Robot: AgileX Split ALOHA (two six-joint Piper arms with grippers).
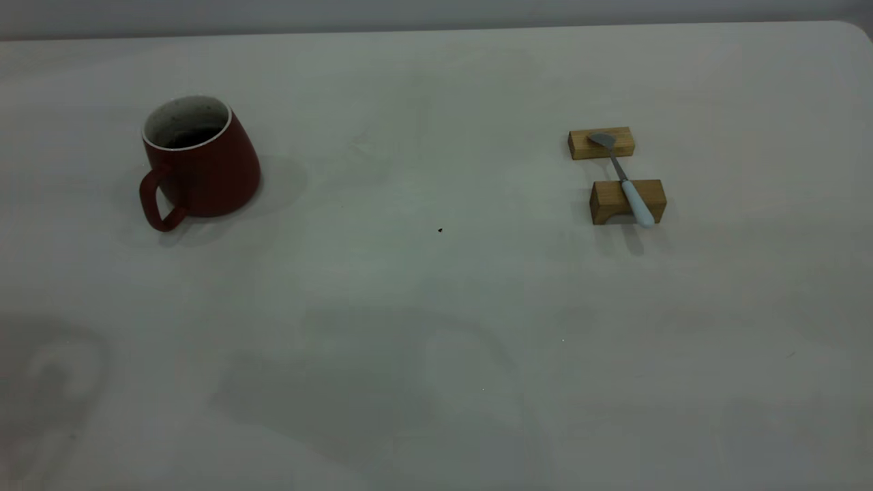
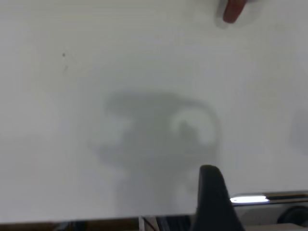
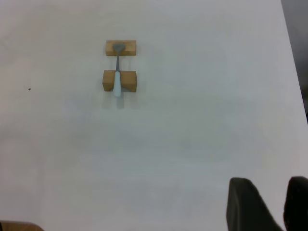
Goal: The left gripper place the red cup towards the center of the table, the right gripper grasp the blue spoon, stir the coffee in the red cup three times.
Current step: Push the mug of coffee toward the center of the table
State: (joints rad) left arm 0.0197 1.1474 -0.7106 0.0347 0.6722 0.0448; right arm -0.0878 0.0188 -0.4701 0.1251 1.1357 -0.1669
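Observation:
The red cup (image 1: 201,164) stands upright at the table's (image 1: 436,307) left, handle toward the near edge, with dark coffee (image 1: 191,136) inside. In the left wrist view only a bit of the red cup (image 2: 232,10) shows far off. The blue spoon (image 1: 624,181) lies across two wooden blocks at the right, seen small in the right wrist view as the blue spoon (image 3: 117,72). Neither gripper shows in the exterior view. My left gripper (image 2: 260,169) shows one black finger (image 2: 211,192) with wide bare space beside it. My right gripper (image 3: 270,185) hangs empty, far from the spoon, fingers close together.
Two tan wooden blocks (image 1: 601,143) (image 1: 627,201) carry the spoon. A tiny dark speck (image 1: 440,230) lies mid-table. The table's rounded corner (image 1: 856,31) is at the far right. Arm shadows fall on the near part of the tabletop.

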